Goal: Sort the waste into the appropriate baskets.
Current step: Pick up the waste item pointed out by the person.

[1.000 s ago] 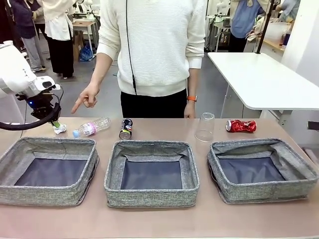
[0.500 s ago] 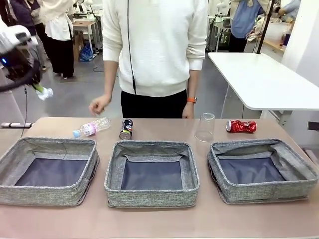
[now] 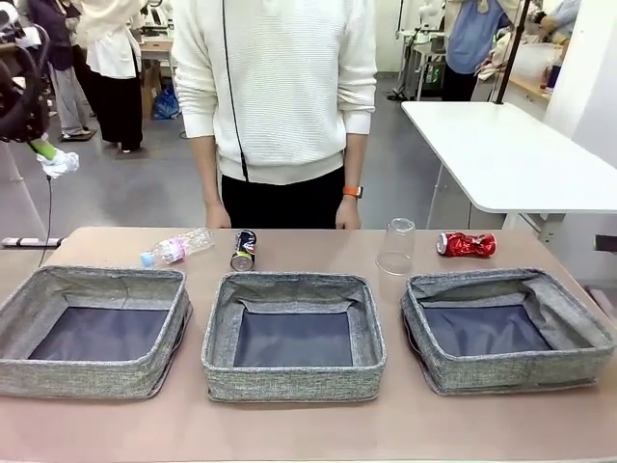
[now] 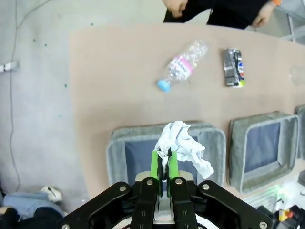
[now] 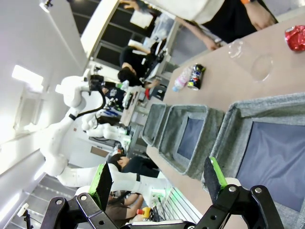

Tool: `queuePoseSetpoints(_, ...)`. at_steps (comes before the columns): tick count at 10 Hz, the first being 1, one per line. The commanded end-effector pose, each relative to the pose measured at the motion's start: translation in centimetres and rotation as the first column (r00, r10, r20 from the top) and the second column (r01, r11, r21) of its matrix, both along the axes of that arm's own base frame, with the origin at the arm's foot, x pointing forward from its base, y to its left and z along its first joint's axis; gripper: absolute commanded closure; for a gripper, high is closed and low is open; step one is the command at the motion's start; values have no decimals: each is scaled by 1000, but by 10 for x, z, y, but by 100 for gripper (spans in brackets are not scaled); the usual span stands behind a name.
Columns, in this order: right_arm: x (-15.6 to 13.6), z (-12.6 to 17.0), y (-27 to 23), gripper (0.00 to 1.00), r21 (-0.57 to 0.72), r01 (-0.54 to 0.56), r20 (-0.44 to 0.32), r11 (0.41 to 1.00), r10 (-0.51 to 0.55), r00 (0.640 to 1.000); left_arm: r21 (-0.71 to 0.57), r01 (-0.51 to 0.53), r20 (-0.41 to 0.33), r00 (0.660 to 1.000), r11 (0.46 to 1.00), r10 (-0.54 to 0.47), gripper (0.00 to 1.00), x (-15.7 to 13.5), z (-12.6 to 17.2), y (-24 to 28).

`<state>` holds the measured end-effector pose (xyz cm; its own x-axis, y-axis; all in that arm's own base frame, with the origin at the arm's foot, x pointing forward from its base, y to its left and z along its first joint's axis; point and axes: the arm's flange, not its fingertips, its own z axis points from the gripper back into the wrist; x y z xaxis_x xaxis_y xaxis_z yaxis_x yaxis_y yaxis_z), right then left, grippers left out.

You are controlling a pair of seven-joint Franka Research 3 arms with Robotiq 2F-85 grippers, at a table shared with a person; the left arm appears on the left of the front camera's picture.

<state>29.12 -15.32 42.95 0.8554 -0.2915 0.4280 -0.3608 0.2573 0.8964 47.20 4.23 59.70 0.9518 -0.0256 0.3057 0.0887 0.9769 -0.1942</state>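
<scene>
Paper ball [image 4: 183,145], crumpled and white, seems light, soft; my left pincer [image 4: 164,164] pinches one fold. Core would hold surer.

With jaws spread wide, the right gripper [image 5: 158,164] is positioned near three baskets [image 5: 190,109] set in a row, beyond which a clear plastic cup [image 5: 250,59], crushed red can [image 5: 295,38], dark printed can [image 5: 195,76] and clear bottle [image 5: 181,80] are laid.

**Edges and paper are hiding parts**

In the front view, the picture's left edge is cutting off most of the left gripper [image 3: 45,151]. In the left wrist view, the crumpled white paper ball [image 4: 183,145] is covering its fingertips and part of a grey fabric basket [image 4: 116,145] beneath. In the right wrist view, the crushed red can [image 5: 296,37] is running off the right edge.
</scene>
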Motion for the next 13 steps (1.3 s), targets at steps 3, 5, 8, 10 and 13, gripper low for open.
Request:
queuePoseSetpoints(3, 3, 2, 0, 0, 10, 1, 32, 1000, -1, 999, 68, -10, -35, 999, 998, 12, 93, -8, 21, -26)
queuePoseSetpoints(5, 3, 2, 0, 0, 10, 1, 32, 1000, -1, 999, 221, 57, -142, 990, 974, -26, 93, -48, 84, -130)
queuePoseSetpoints(8, 3, 2, 0, 0, 10, 1, 32, 1000, -1, 999, 250, 17, -126, 992, 968, 15, 93, -106, 139, -292)
queuePoseSetpoints(10, 3, 2, 0, 0, 10, 1, 32, 1000, -1, 999, 142, 94, -142, 987, 985, -74, 93, -122, 165, -358)
queuePoseSetpoints(13, 3, 2, 0, 0, 10, 1, 32, 1000, -1, 999, 33, 133, -111, 986, 991, -129, 93, -129, 195, -395)
